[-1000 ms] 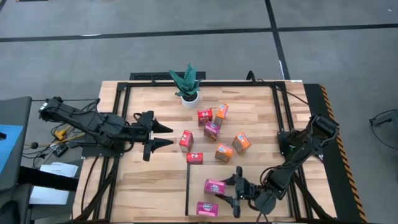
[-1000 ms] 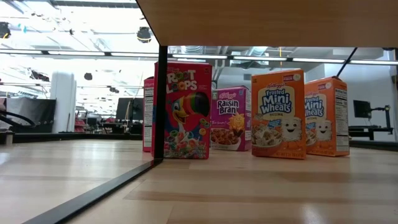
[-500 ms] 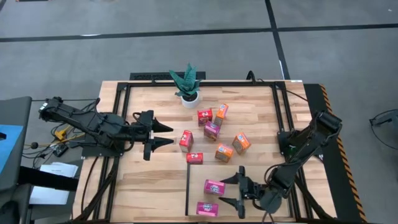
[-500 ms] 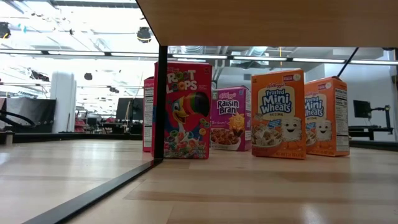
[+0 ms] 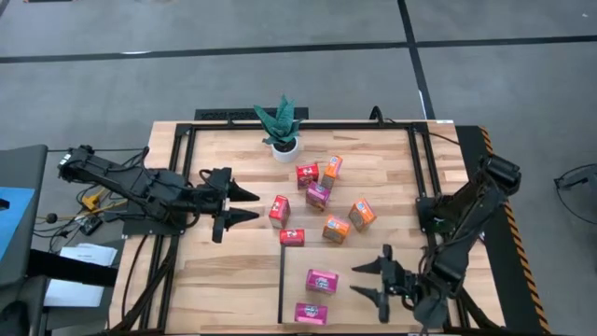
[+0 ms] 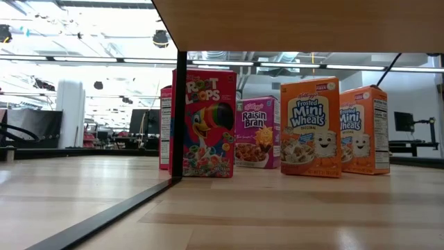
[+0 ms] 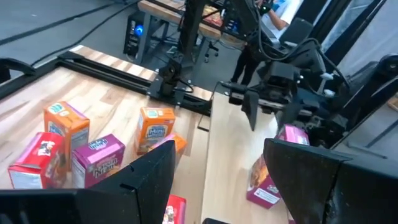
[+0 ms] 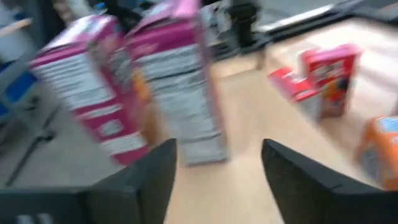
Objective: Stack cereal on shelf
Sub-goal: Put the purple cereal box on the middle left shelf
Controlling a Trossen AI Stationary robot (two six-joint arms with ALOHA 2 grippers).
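Shelf (image 5: 373,313), a light panel edged by a black strip, fills the table's (image 5: 187,280) near right corner. Two purple boxes stand on it near its left edge: one (image 5: 322,281) farther in, one (image 5: 311,313) by the near edge. Right gripper (image 5: 381,280) hovers over the shelf just right of those two, apart from both, fingers spread and holding nothing.

Seven more boxes sit on the bare table beyond the shelf, toward the middle. Red box (image 5: 292,237) lies just past the shelf's far left corner, another red (image 5: 279,210) behind it, and a third red (image 5: 307,174) farther back beside an orange (image 5: 332,167). Third purple box (image 5: 318,195) stands between them. Two oranges (image 5: 336,229) (image 5: 362,215) sit near the shelf's far edge. Plant (image 5: 281,126) stands at the far edge.

Left gripper (image 5: 241,204) waits over the table's left half, fingers apart and empty, pointing toward the boxes.
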